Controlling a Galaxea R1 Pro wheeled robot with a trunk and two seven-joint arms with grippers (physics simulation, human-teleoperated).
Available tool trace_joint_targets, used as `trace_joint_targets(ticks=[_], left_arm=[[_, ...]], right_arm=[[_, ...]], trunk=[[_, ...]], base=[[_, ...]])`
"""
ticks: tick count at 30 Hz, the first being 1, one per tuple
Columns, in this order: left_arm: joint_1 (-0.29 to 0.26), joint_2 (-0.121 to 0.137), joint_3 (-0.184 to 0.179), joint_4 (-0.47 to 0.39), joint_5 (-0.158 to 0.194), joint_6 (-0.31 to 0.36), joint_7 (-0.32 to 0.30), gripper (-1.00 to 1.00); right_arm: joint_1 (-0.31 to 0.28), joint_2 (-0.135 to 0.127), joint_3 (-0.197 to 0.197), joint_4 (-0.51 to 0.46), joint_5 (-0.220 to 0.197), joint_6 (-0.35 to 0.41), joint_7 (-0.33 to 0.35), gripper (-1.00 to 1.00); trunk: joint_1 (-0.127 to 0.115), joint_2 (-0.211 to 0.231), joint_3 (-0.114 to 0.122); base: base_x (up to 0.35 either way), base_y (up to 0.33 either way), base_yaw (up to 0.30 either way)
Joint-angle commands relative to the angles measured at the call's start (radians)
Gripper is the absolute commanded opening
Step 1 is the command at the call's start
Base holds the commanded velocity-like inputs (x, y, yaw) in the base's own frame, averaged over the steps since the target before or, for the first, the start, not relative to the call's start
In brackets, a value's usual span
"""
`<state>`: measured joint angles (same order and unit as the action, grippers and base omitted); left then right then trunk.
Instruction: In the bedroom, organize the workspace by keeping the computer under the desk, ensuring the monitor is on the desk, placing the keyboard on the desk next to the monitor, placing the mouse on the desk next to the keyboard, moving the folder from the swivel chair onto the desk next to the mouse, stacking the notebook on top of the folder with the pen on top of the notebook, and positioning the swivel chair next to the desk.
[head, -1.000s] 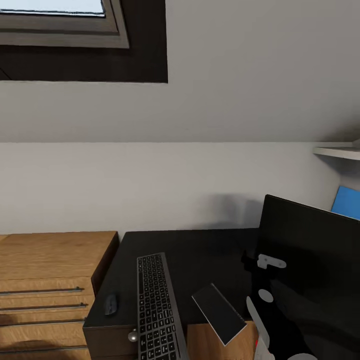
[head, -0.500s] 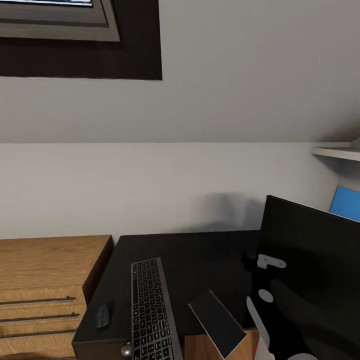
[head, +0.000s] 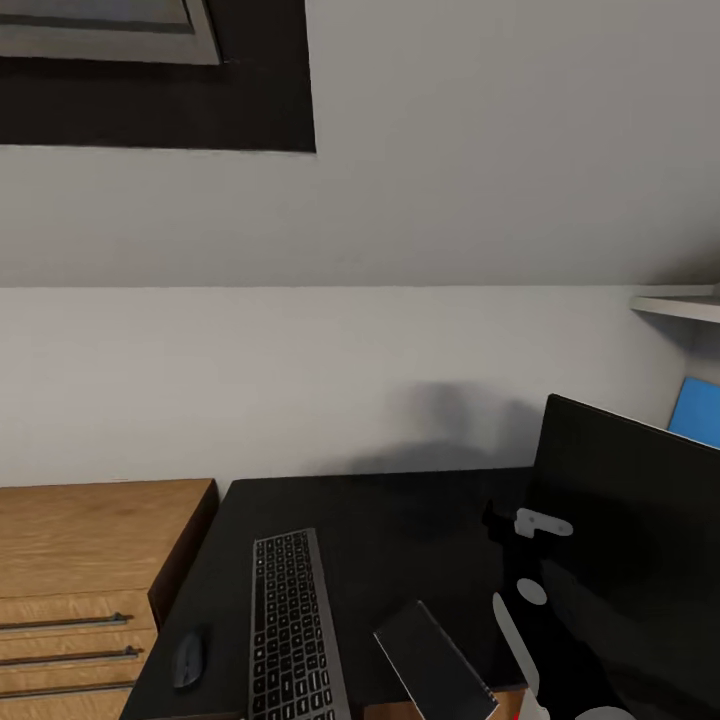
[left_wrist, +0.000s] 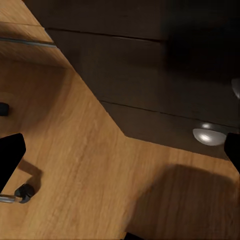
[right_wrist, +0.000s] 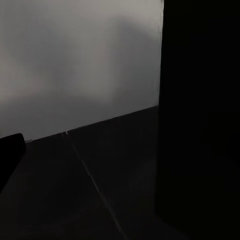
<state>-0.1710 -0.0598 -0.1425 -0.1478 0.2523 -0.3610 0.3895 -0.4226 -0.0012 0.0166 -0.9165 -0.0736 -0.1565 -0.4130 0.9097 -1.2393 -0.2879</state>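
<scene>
Desk (head: 400, 520) surface, glossy black, runs along the pale wall in the head view and serves as the landmark for everything else. On it, toward its near left part, lies the keyboard (head: 290, 630), long and dark with grey keys, its length running from the wall side toward the desk's front edge. The mouse (head: 187, 660) sits on the desk just beside the keyboard, on the side toward the wooden drawer chest (head: 80, 570), which stands against the desk's left end. On the other side of the keyboard, near the desk's front edge, the notebook (head: 435, 665) shows as a dark grey slab with a pale rim, tilted up at an angle; what supports it is not clear. The monitor (head: 630, 540) rises at the desk's right part, a wide black screen, with the right arm's white and black links in front of it. A blue panel (head: 700, 410) peeks out behind the monitor's top edge.

The left wrist view looks down at wooden floor (left_wrist: 75, 165) and the desk's black drawer fronts with a round silver knob (left_wrist: 210, 136). The right wrist view faces the monitor's dark edge and the desk top. Whether either claw is wide, narrow or gripping something, I cannot tell.
</scene>
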Motion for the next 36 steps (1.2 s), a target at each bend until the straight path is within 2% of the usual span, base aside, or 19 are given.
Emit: trace_joint_targets(ticks=[1,7,22,36], left_arm=[[-0.001,0.000,-0.009,0.001,0.008,-0.004,0.005,1.00],[-0.001,0.000,-0.008,0.001,0.008,-0.004,0.005,1.00],[-0.001,0.001,-0.008,0.001,0.009,-0.004,0.005,1.00],[-0.001,0.001,-0.008,0.001,0.010,-0.003,0.005,1.00]], right_arm=[[-0.001,0.000,0.002,0.001,-0.008,-0.006,-0.003,1.00],[-0.001,0.000,0.002,0.001,-0.008,-0.006,-0.003,1.00],[-0.001,0.002,0.005,-0.001,-0.008,-0.007,-0.003,1.00],[-0.001,0.003,0.005,-0.001,-0.008,-0.008,-0.003,1.00]], trunk=[[0.000,-0.001,-0.001],[0.000,-0.001,-0.001],[0.000,-0.001,-0.001],[0.000,-0.001,-0.001]], base=[[0.209,-0.160,0.000],[0.158,-0.126,0.000],[0.010,-0.009,0.000],[-0.123,0.078,0.000]])
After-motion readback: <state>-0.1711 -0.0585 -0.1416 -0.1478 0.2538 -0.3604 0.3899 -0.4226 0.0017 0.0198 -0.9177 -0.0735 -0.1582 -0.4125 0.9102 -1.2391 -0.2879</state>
